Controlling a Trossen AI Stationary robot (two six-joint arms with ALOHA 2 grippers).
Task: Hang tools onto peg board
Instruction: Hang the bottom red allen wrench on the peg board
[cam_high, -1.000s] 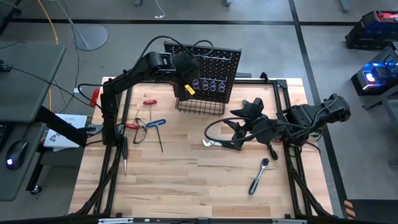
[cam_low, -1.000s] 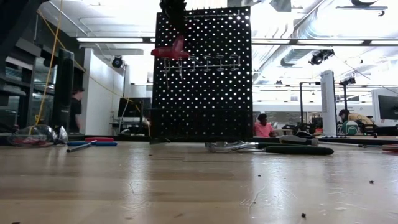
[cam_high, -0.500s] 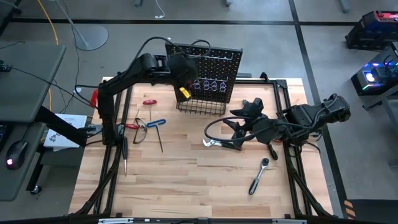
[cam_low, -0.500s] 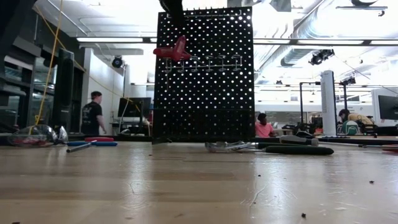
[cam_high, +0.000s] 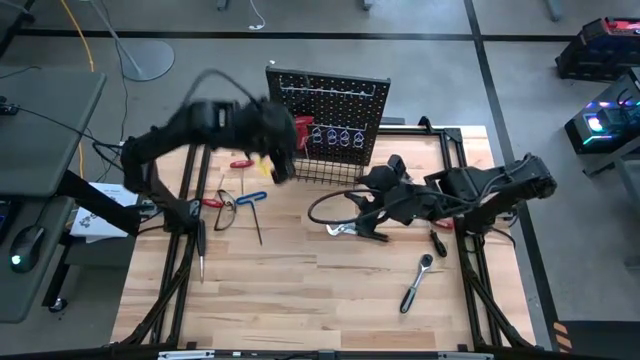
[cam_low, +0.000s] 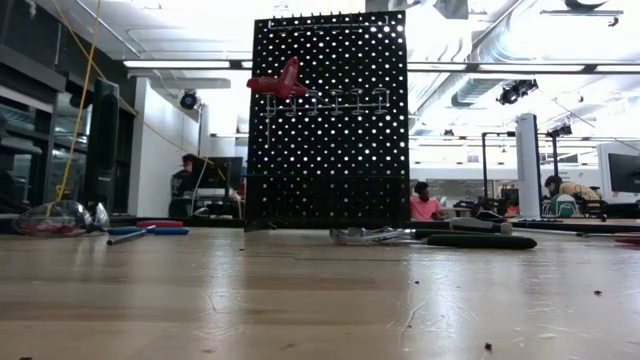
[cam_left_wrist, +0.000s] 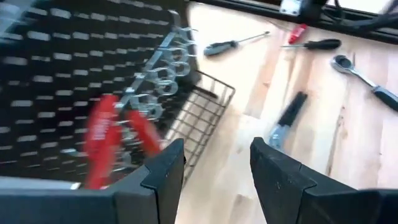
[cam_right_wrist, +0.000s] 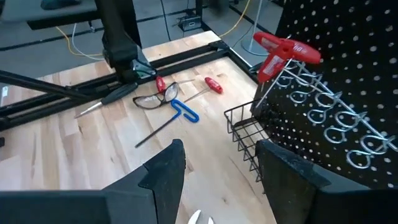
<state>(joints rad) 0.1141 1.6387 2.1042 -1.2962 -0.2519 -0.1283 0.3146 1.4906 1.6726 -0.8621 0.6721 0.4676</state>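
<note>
Risks, nearest first:
- The left gripper (cam_left_wrist: 217, 149) hangs just in front of the peg board (cam_high: 340, 100), well above its wire basket (cam_left_wrist: 208, 112). A swing toward the board could clip the hook row (cam_right_wrist: 329, 118) and shove the whole panel.
- The red T-handle tool (cam_left_wrist: 102, 134) is on the board just beside the left gripper, at the end hook. It looks seated by its shaft only, so a brush or a jolt to the panel could probably tip it off into the basket.
- Farther off on the table, the blue T-key (cam_high: 250, 200) lies touching the safety glasses (cam_high: 225, 210). Grabbing it could drag the glasses along.
- The ratchet (cam_high: 417, 283) is well away from both grippers, a long reach.

Hands:
- Left: jaws spread, gap empty, touching nothing.
- Right gripper (cam_right_wrist: 219, 149): jaws also spread with nothing between them. It sits over the table on the far side of the basket from the left one, near the pliers (cam_high: 342, 230) but not on them.
</note>
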